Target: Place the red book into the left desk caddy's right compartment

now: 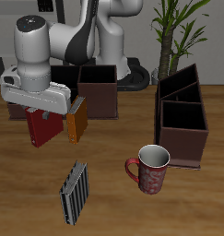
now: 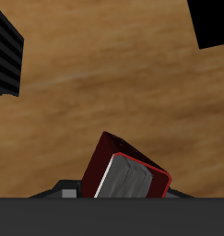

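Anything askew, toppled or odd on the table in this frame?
Only mild oddities. The red book hangs tilted under the end effector, not square, with a corner dipping toward the table. The orange book beside it stands upright. The striped book stands alone near the front edge. The mug is upright; nothing is spilled.

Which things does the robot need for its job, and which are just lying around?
For the job: red book, left desk caddy.
Just lying about: orange book, striped book, red mug, wide caddy, plant.
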